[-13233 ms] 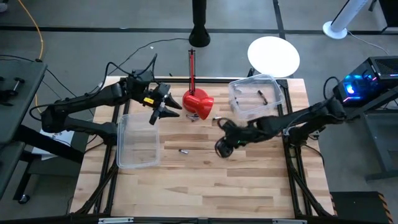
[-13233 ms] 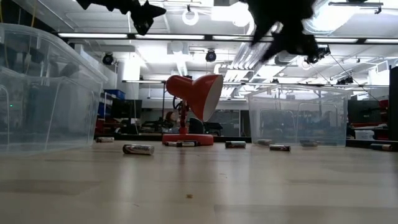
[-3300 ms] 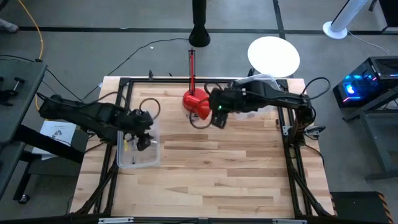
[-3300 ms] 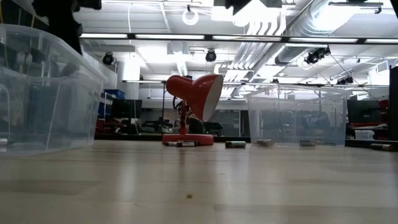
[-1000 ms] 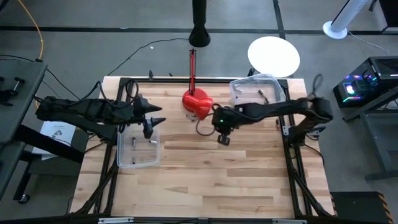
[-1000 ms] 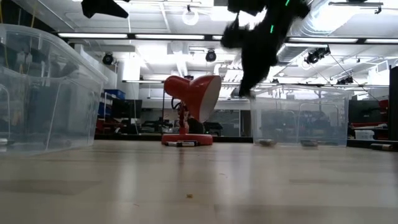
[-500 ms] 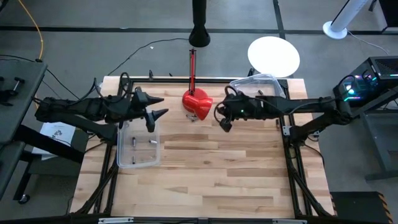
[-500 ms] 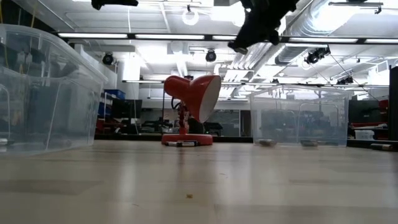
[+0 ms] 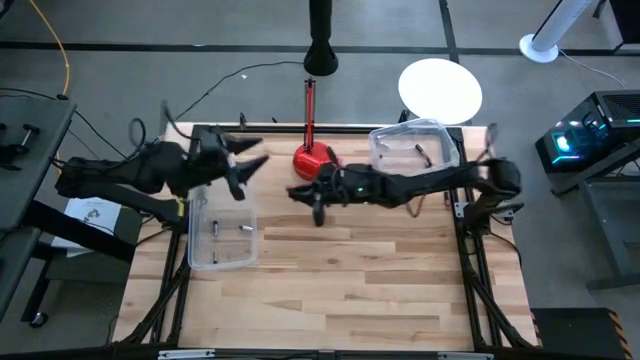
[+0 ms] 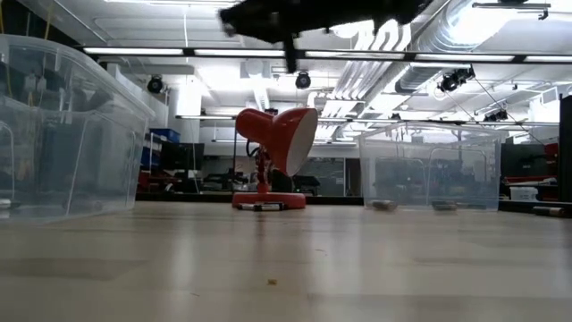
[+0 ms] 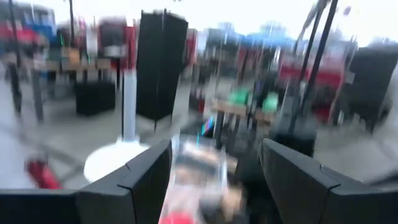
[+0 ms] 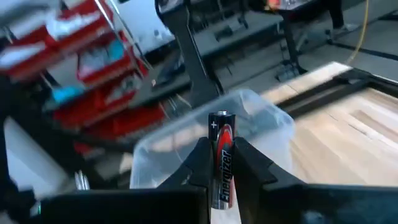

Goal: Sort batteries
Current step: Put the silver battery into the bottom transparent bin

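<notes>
Taking the red lamp (image 9: 312,160) as the marker: well to its left, the left gripper (image 9: 243,172) hangs over the far end of the left clear bin (image 9: 199,244), its fingers (image 11: 149,180) spread wide with nothing between them. Three batteries (image 9: 229,229) lie in that bin. Just in front of the lamp, the right gripper (image 9: 318,207) clamps a battery (image 12: 221,155) upright between its fingers. To the lamp's right, the right clear bin (image 9: 384,140) holds dark batteries, too small to count. The low view cuts off both arms.
</notes>
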Action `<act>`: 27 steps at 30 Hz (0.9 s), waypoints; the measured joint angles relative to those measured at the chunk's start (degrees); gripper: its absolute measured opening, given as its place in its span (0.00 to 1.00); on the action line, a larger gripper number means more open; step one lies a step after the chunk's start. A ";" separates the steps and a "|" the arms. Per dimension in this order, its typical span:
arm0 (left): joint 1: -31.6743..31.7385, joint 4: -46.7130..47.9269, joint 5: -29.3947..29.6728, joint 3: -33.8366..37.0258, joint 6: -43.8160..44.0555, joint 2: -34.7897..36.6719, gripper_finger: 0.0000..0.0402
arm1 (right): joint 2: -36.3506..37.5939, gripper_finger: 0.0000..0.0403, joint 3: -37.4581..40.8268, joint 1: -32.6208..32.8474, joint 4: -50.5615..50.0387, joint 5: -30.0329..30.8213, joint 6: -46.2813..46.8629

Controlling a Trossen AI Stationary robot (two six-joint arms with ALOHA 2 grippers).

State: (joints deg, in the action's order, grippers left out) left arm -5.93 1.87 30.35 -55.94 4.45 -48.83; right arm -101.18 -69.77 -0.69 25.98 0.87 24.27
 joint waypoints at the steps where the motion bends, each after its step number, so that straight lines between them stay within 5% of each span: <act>1: 0.00 -2.90 0.20 0.00 -1.15 0.31 0.59 | -2.08 0.05 -1.76 0.00 0.62 0.05 0.52; 6: 0.02 -12.42 0.25 -0.04 -5.05 2.23 0.59 | -12.24 0.05 -16.40 0.72 -2.99 -2.27 -2.75; 14: -0.02 -12.34 0.37 -0.04 -3.17 4.09 0.59 | -25.30 0.05 -37.91 1.08 -15.45 -8.09 -7.87; 22: -0.04 -12.20 0.36 -0.04 -3.15 4.16 0.59 | -32.63 0.07 -45.43 1.02 -16.63 -10.59 -5.50; 27: -0.04 -12.08 0.37 -0.04 -3.17 4.16 0.59 | -33.21 0.18 -45.81 0.83 -17.67 -7.08 -1.12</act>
State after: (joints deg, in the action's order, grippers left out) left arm -5.98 -10.21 30.72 -55.99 1.28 -44.66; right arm -134.39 -115.57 0.14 8.31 -6.21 23.15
